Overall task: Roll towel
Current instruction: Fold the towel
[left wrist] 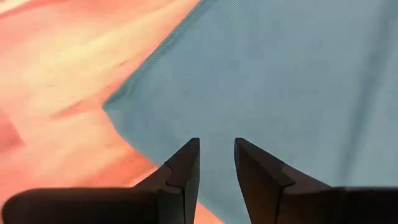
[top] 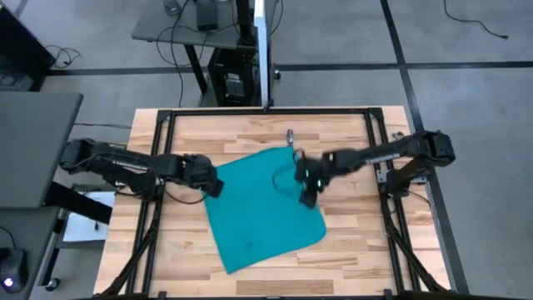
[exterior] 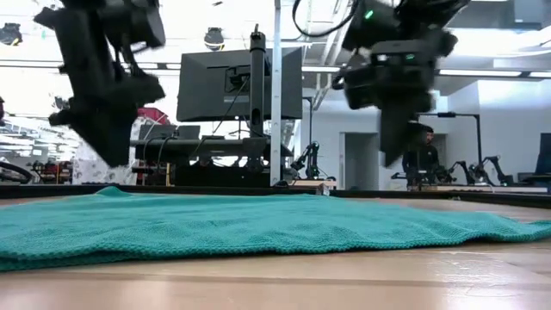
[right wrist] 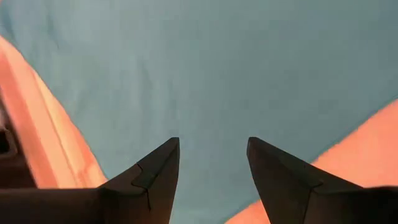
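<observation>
1. Fingers on both arms stand apart and hold nothing: the left gripper (left wrist: 214,152) shows a narrow gap between its tips, the right gripper (right wrist: 212,152) a wider one.
2. Spread flat on the wooden tabletop (top: 350,258) lies the towel (top: 262,208), turned at an angle to the tabletop's edges, with no roll begun.
3. Over the towel's left corner hangs the left gripper (top: 215,187); over the towel's right edge, closer to its near corner, hangs the right gripper (top: 310,197). From the low view both look clear of the cloth.
4. To start well, I would bring each gripper down onto one edge of the towel, near that edge's two corners, so both arms pull along the same line.
5. Pinch only the top layer; thin fabric likely slips from a shallow bite, so the fingers should reach past the hem.
6. Lift little and turn the edge over evenly, or the roll may skew.
</observation>
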`<state>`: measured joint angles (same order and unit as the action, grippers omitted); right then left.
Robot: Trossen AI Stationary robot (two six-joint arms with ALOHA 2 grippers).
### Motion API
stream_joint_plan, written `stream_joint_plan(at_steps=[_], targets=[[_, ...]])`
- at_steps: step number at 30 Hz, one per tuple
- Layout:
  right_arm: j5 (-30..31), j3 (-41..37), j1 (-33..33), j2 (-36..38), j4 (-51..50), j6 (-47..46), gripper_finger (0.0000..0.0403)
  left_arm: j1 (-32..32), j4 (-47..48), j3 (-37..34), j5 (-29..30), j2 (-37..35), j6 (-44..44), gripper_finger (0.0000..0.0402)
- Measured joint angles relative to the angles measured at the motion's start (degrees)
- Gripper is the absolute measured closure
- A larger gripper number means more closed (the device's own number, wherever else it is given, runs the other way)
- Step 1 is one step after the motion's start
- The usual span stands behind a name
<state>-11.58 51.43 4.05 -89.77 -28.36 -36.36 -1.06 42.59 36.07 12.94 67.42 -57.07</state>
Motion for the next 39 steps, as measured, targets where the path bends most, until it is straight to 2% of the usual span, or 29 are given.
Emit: stream_joint_plan(at_steps=[3, 7, 14, 17, 22, 26, 29, 32, 36, 39], targets=[[4.02, -0.66, 7.02, -2.58, -0.54, -8.96, 0.0218, -2.14, -2.55, -2.59, -1.39, 1.32, 5.09, 0.0318], [5.7, -0.61, 13.38, -5.94, 0.45, -19.73, 0.0218, -4.31, -3.26, -3.89, -1.54, 2.48, 11.34, 0.0318], [6.49, -0.07, 20.83, -10.82, 3.43, -34.7, 0.0218, -10.59, -8.19, -6.4, -1.76, 5.52, 20.92, 0.0318], [6.08, -0.21, 22.66, -11.16, 6.89, -40.14, 0.0218, -14.45, -10.59, -6.34, -2.0, 6.56, 27.88, 0.0318], [5.82, -0.34, 23.72, -11.44, 10.29, -43.58, 0.0218, -22.3, -13.79, -5.63, -2.61, 6.73, 36.06, 0.0318], [5.48, -0.47, 22.94, -9.93, 10.34, -40.11, 0.0218, -24.87, -10.17, -2.24, -9.94, 6.43, 42.71, 0.0318], [6.16, -0.85, 21.71, -7.35, 8.76, -36.47, 0.0218, -23.8, -6.24, 0.52, -17.62, 5.44, 44.13, 0.0318], [9.82, -0.77, 19.9, -4.13, 7.38, -34.86, 0.0218, -20.75, -3.91, 1.05, -21.77, 4.04, 42.1, 0.0318], [13.31, -0.71, 15.44, -2.6, 6.69, -30.31, 0.0218, -13.61, -2.03, 1.05, -23.05, 1.54, 34.19, 0.0318], [14.37, -0.68, 9.76, -2.7, 8.71, -26.25, 0.0218, -6.24, -5.82, 1.05, -22.95, 0.32, 25.19, 0.0318]])
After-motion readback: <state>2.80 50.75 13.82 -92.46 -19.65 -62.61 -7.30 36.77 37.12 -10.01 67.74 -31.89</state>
